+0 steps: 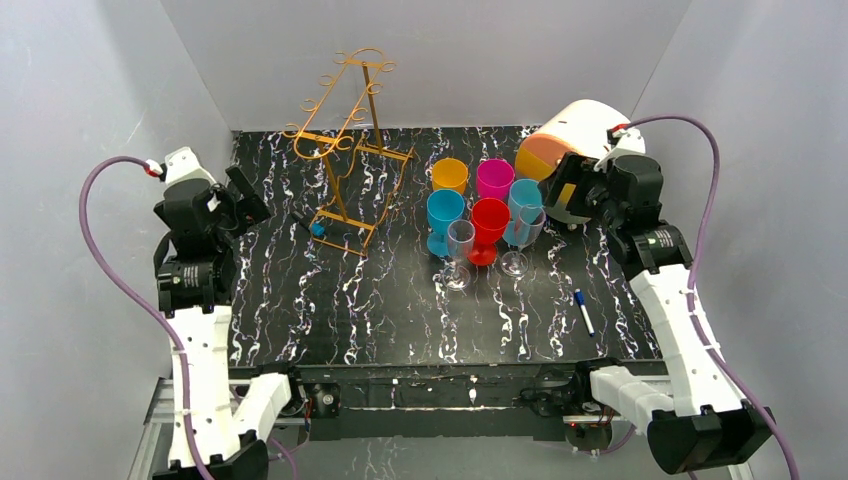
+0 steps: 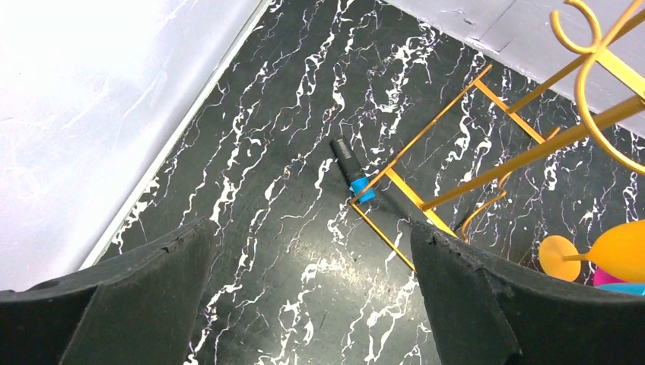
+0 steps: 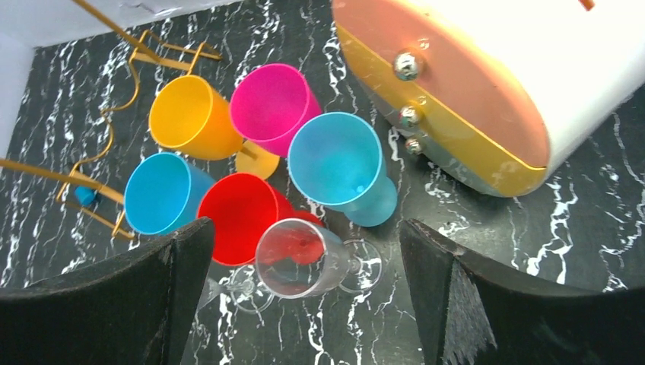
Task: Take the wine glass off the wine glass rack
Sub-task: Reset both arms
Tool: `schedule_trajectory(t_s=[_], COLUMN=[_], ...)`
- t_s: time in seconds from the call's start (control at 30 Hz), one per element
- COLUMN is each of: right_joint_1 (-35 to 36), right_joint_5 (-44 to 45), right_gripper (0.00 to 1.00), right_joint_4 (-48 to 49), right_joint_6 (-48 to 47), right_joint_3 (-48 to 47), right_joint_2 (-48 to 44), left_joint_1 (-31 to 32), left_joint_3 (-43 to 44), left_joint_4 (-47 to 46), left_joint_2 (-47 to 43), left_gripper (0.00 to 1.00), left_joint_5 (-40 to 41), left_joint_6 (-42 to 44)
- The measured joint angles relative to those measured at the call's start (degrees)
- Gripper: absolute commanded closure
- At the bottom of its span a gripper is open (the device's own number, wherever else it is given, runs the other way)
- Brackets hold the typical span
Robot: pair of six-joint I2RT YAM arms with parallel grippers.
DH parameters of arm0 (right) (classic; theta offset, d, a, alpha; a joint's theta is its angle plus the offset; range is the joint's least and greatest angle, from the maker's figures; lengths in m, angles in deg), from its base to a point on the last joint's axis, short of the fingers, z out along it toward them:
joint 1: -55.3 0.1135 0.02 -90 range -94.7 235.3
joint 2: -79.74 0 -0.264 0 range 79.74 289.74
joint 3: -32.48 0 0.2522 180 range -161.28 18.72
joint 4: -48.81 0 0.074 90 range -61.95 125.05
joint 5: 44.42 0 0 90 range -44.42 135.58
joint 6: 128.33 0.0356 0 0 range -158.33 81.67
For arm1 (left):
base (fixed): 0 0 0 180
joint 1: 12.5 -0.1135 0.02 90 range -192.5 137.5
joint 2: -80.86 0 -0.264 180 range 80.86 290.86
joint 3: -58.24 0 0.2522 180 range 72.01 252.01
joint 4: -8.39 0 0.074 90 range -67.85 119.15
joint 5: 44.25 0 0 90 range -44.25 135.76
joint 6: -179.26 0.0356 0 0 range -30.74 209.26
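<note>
Okay, tall golden-orange wire wine glass rack (image 1: 337, 190) with curled scroll ends stands upright back-left on the black white-veined marble-look table (image 1: 400, 320). Wine glasses all stand upright on the table in a cluster right of the rack, off it: orange plastic goblet (image 3: 190, 114), pink plastic goblet (image 3: 274, 103), teal plastic goblet (image 3: 335, 163), lighter blue plastic goblet (image 3: 160, 194), red plastic goblet (image 3: 239, 224), with a clear stemmed glass (image 1: 460, 245) and a second clear stemmed glass (image 1: 522, 238) in front. Right wrist view looks down into the bowls: smooth plain walls. White drum-shaped appliance (image 3: 494, 76) lies on its side behind the cluster; the three shiny metal studs on its peach-and-yellow end face show best in this view. Left wrist view shows a small black cylinder with blue cap (image 2: 351, 169) touching the rack's base wire, a mere speck from above. Top view alone shows a white pen with blue cap (image 1: 583, 310) near the right arm. Left gripper (image 2: 312, 232) is spread wide over bare table, holding nothing; right gripper (image 3: 304, 228) is spread wide above the glasses, holding nothing.
</note>
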Motion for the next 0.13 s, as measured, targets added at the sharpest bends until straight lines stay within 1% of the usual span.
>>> schedule_trajectory(t_s=[0.13], right_joint_1=[0.0], right_joint_5=[-3.1], right_gripper=[0.01], right_joint_4=[-0.1], right_joint_6=[0.0], right_joint_3=[0.0], right_joint_2=[0.5], left_joint_1=[0.0], left_joint_3=[-0.1], left_joint_4=[0.2], left_joint_2=[-0.7], left_gripper=[0.02], left_joint_5=[-0.7], left_joint_6=[1.0])
